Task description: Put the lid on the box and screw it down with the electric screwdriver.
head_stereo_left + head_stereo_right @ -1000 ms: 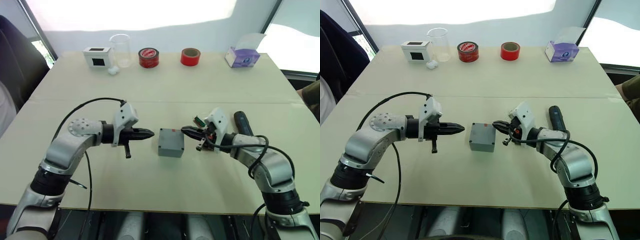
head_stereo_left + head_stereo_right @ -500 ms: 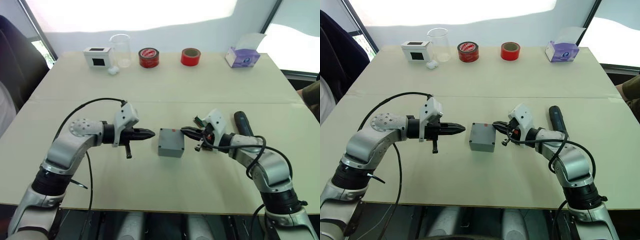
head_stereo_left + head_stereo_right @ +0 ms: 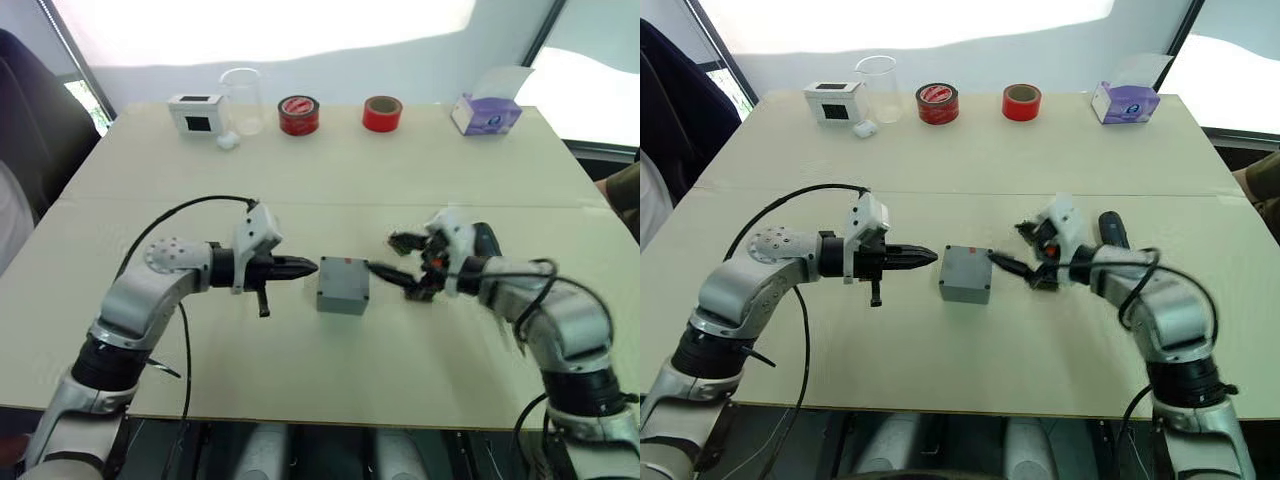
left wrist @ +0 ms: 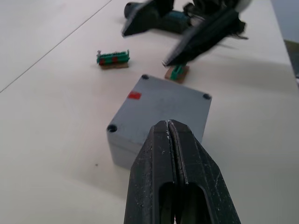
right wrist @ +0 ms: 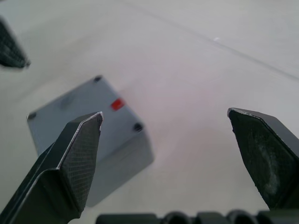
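Observation:
The grey box (image 3: 342, 285) stands at the table's middle, a red mark on top. The lid (image 4: 166, 105) lies flat on it as its top face, with holes at the corners. My left gripper (image 3: 305, 267) is shut and empty, its tip just short of the box's left side. On the box's right my right gripper (image 3: 392, 256) is open wide and holds nothing; one finger reaches close to the box's right edge. The black electric screwdriver (image 3: 1110, 228) lies on the table behind my right forearm, partly covered by it.
Along the far edge stand a white box with a black window (image 3: 194, 113), a clear beaker (image 3: 240, 100), two red tape rolls (image 3: 297, 115) (image 3: 381, 113) and a tissue box (image 3: 485, 112). Two small green connector pieces (image 4: 112, 59) (image 4: 176, 73) lie to the right of the box.
My right gripper has gone from shut to wide open and its arm has shifted a little to the right. My left gripper has crept closer to the box.

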Controlling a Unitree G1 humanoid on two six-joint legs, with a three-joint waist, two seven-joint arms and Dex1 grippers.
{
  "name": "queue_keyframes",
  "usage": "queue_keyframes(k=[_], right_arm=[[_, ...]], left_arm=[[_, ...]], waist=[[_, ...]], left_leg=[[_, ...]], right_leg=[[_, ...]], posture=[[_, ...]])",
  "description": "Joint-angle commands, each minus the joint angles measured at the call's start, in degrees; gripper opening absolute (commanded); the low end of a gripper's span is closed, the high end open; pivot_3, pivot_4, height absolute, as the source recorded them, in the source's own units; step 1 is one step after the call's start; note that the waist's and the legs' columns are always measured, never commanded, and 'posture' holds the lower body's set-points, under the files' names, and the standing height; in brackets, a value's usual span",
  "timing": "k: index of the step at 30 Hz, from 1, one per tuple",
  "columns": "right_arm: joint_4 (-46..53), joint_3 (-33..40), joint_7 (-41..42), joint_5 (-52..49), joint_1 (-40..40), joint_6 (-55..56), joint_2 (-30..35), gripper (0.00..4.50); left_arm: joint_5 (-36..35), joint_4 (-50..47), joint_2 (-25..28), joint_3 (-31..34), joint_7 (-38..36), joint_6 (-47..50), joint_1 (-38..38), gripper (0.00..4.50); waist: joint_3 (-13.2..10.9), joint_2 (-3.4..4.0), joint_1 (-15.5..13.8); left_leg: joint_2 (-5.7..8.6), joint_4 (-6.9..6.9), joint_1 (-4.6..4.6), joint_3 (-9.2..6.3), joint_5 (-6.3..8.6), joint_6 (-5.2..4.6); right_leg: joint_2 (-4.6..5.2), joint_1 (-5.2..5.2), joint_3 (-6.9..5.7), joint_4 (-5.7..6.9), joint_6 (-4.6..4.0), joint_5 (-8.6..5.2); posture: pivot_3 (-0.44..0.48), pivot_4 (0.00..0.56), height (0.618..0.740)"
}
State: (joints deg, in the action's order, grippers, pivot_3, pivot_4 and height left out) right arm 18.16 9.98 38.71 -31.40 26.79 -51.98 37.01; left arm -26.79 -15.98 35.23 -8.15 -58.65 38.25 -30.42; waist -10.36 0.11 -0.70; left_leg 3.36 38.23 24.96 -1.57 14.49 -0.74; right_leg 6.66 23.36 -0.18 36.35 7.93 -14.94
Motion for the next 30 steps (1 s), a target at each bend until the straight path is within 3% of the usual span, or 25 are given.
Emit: queue_keyframes(k=[1, 5, 12, 18, 30], right_arm=[[0.31, 6.0, -0.71, -4.81, 2.67, -7.3, 3.94, 4.37], [-8.15, 3.26, 4.14, -3.92, 7.21, -20.03, 21.14, 4.44], [-20.22, -10.92, 6.32, -1.3, 14.47, -32.84, 31.59, 4.44], [-33.84, -26.37, 14.98, 3.82, 23.64, -29.62, 31.5, 4.44], [-47.22, -39.55, 27.54, 14.99, 29.53, -19.25, 27.96, 4.44]], left_arm=[[-1.48, -3.28, -0.01, 0.72, -0.16, -0.24, -1.51, 0.0], [-1.41, -7.51, -0.78, -2.17, -1.36, -1.84, -1.02, 0.0], [0.34, -9.05, -3.01, -6.35, -1.8, -4.06, -1.3, 0.0], [1.44, -8.2, -3.31, -7.57, -1.96, -5.61, -1.81, 0.0], [1.11, -7.92, -3.92, -7.09, 0.07, -4.9, -1.09, 0.0]], waist=[[0.0, 0.0, 0.01], [-0.03, 0.06, -0.06], [-0.02, 0.08, 0.45], [-0.02, 0.13, 0.79], [-0.03, 0.12, 0.3]], left_leg=[[-0.01, -0.01, 0.0, -0.01, 0.0, 0.0], [0.03, -0.04, 0.0, 0.04, 0.07, -0.12], [-0.07, -0.08, -0.02, 0.11, 0.09, -0.22], [-0.05, -0.05, -0.02, 0.25, 0.11, -0.26], [-0.03, -0.04, -0.02, 0.23, 0.02, -0.11]], right_leg=[[-0.01, 0.0, -0.01, -0.01, 0.0, 0.0], [0.07, -0.03, 0.01, -0.04, -0.01, 0.0], [0.03, 0.0, 0.03, -0.1, -0.03, -0.01], [0.07, 0.03, 0.09, -0.1, -0.01, 0.0], [0.06, 0.03, 0.07, -0.12, -0.01, 0.0]], posture=[[0.0, 0.15, 0.74], [0.0, 0.15, 0.74], [0.0, 0.15, 0.74], [0.0, 0.15, 0.74], [0.0, 0.15, 0.74]])
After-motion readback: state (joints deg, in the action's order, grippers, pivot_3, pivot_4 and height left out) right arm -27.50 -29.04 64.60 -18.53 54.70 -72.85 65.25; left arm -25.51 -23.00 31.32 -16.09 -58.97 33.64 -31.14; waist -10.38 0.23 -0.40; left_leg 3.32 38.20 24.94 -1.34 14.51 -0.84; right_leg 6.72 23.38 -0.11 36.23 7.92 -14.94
